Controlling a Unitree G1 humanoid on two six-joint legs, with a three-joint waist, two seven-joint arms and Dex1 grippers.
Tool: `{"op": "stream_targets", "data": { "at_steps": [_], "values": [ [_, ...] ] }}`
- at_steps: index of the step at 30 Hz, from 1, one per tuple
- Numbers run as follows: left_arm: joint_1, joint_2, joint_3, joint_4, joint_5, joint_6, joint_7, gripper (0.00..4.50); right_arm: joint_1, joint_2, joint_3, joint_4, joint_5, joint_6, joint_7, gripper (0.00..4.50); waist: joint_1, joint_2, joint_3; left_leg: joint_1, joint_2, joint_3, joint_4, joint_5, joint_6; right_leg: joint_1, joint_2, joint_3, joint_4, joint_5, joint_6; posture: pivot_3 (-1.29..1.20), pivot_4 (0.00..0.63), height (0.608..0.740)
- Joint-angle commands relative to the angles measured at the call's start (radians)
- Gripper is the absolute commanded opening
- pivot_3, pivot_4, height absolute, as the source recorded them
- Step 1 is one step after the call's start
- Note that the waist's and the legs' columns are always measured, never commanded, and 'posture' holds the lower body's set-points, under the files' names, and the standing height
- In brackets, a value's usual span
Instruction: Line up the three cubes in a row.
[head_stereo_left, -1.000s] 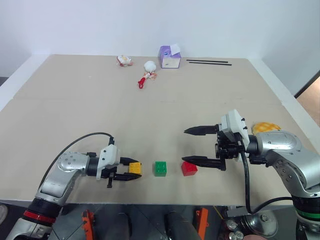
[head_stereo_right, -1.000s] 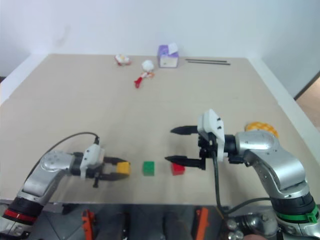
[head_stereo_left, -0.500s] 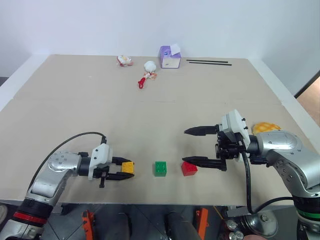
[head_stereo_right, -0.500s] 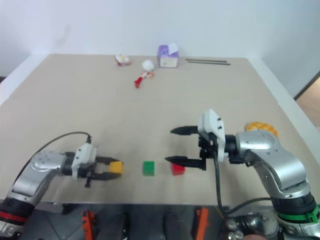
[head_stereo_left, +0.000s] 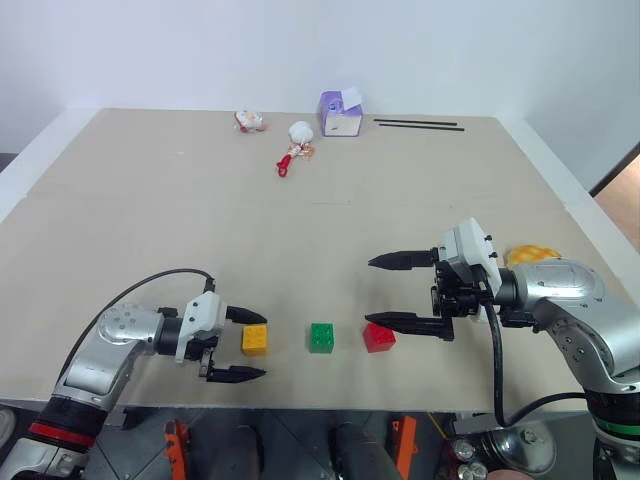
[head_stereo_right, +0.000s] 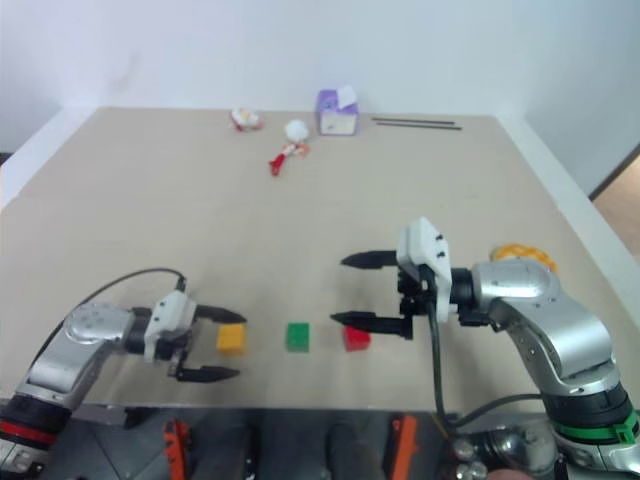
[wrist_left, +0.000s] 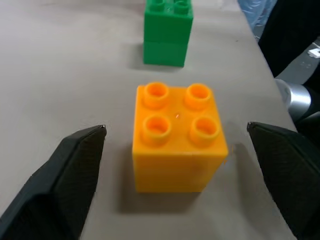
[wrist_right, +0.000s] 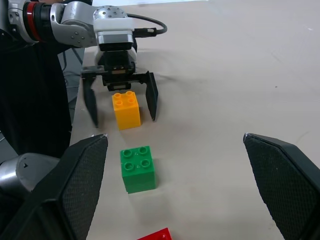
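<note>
The left gripper (head_stereo_left: 238, 344), low in the frame's left half, is spread wide around the yellow cube (head_stereo_left: 255, 339), not touching it. Right of that, the green cube (head_stereo_left: 321, 337) and red cube (head_stereo_left: 379, 337) are seen in one row. The right gripper (head_stereo_left: 376, 292) is spread too, above the red cube. The left gripper is best pulled straight back, so no cube is bumped.

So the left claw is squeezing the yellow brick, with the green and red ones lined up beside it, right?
Not quite: the left gripper is open, its fingers apart from the yellow-orange brick, as the left wrist view shows. The green brick and red brick do line up beside it.
</note>
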Motion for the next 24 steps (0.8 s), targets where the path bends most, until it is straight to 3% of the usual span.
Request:
{"op": "stream_targets", "data": {
  "at_steps": [1,5,7,10,14,17,20,24],
  "values": [
    [-0.024,0.011,0.033,-0.096,-0.063,0.054,0.001,4.48,-0.01,0.0,-0.017,-0.006,0.01,-0.013,0.005,4.5,0.0,0.0,0.0,0.0,0.0,0.0,0.0,0.0,0.0,0.0,0.0,0.0,0.0,0.0,0.0,0.0,0.15,0.74],
    [-0.071,0.012,0.121,-0.22,-0.241,0.272,0.097,4.48,0.007,0.005,-0.052,-0.012,0.053,0.01,-0.005,4.5,0.0,-0.001,0.0,0.0,0.0,0.0,0.0,0.0,0.0,0.0,0.0,0.0,0.0,0.0,0.0,0.0,0.15,0.74],
    [-0.126,-0.008,0.197,-0.235,-0.353,0.407,0.217,4.48,0.019,0.022,-0.091,-0.012,0.098,0.034,-0.035,4.5,0.0,-0.001,0.0,0.0,0.0,-0.001,0.0,0.0,0.0,0.0,0.0,-0.001,0.0,0.0,0.0,0.0,0.15,0.74],
    [-0.202,-0.088,0.299,-0.199,-0.401,0.488,0.462,4.48,0.034,0.076,-0.134,0.01,0.102,0.029,-0.128,4.5,0.001,-0.001,0.0,0.0,0.0,-0.003,0.002,0.0,0.0,0.003,0.001,-0.002,0.0,0.001,0.001,0.0,0.15,0.74],
    [-0.196,-0.211,0.317,-0.157,-0.188,0.363,0.753,4.48,0.035,0.24,-0.136,0.086,-0.036,-0.057,-0.377,4.5,-0.001,-0.002,0.0,0.003,-0.001,-0.002,0.003,0.0,0.0,0.006,0.001,-0.001,0.0,0.002,0.004,0.0,0.15,0.74],
    [-0.172,-0.34,0.327,-0.114,-0.014,0.255,1.03,4.48,0.048,0.432,-0.138,0.163,-0.191,-0.167,-0.655,4.5,0.0,-0.002,-0.001,0.003,-0.001,-0.002,0.003,0.001,0.0,0.006,0.001,0.001,0.0,0.005,0.007,0.0,0.15,0.74],
    [-0.142,-0.413,0.325,-0.06,0.097,0.162,1.162,4.48,0.057,0.56,-0.16,0.211,-0.305,-0.274,-0.839,4.5,0.002,-0.002,-0.001,0.002,-0.001,-0.002,0.002,0.002,-0.001,0.004,0.002,0.001,0.0,0.006,0.007,0.0,0.15,0.74],
    [-0.137,-0.46,0.328,0.003,0.152,0.097,1.235,4.48,0.05,0.618,-0.193,0.288,-0.373,-0.36,-0.952,4.5,0.002,-0.002,-0.001,0.0,-0.002,-0.002,0.001,0.003,-0.003,0.002,0.001,0.002,0.0,0.006,0.008,0.0,0.15,0.74]
  ]
}}
